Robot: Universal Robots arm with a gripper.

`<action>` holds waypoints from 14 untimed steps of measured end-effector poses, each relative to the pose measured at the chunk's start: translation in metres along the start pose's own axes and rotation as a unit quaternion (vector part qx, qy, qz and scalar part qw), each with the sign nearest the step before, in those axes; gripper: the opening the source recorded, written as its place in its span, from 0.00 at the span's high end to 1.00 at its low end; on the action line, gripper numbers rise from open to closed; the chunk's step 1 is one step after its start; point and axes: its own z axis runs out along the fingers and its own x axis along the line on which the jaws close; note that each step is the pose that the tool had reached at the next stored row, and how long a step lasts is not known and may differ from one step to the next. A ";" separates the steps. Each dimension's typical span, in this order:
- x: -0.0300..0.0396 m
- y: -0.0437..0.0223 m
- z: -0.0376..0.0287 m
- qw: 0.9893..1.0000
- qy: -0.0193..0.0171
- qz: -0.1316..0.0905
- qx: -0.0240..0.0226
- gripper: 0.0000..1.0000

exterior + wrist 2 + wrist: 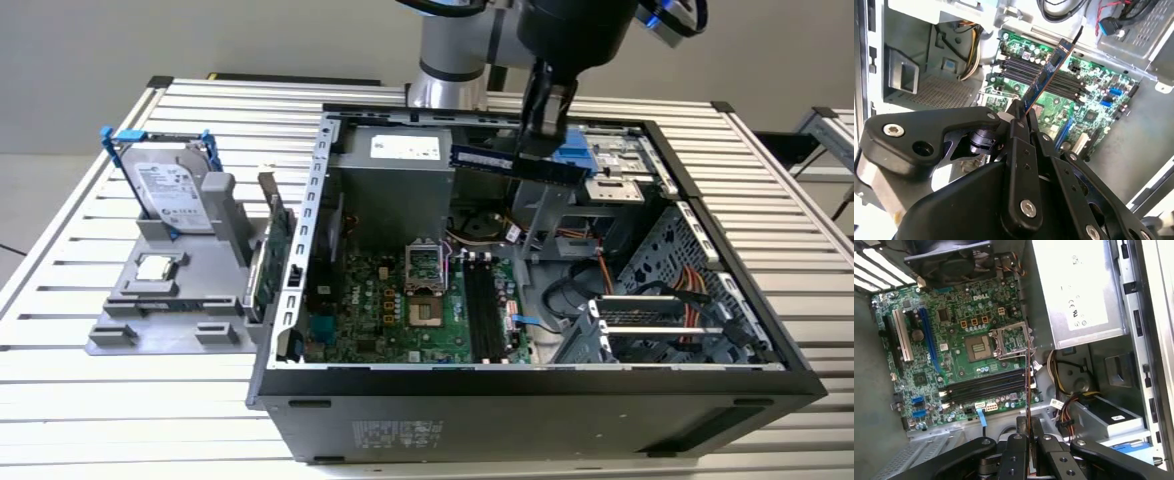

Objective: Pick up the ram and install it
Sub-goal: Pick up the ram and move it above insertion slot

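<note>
The end effector [537, 142] is clamped shut on the upper edge of the ram [487, 158]. It holds the ram in the air over the motherboard [949, 360], near the far wall of the open computer case [534, 390], which stands on the counter [134, 420].

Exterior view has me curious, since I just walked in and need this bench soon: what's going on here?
A robot arm's gripper is shut on the ram, holding it in the air over the open computer case. In both wrist views the stick hangs above the motherboard, clear of the long black memory slots, so it is picked up but not yet installed. A hard drive stands in a grey holder at the exterior view's left.
</note>
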 end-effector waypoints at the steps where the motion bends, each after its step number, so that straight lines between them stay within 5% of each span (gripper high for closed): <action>1: 0.0000 0.0000 0.0000 1.000 0.000 0.007 0.000 1.00; 8: 0.0000 0.0000 0.0000 0.998 -0.001 0.055 0.003 1.00; 14: 0.0000 0.0000 0.0000 0.995 -0.002 0.101 0.005 1.00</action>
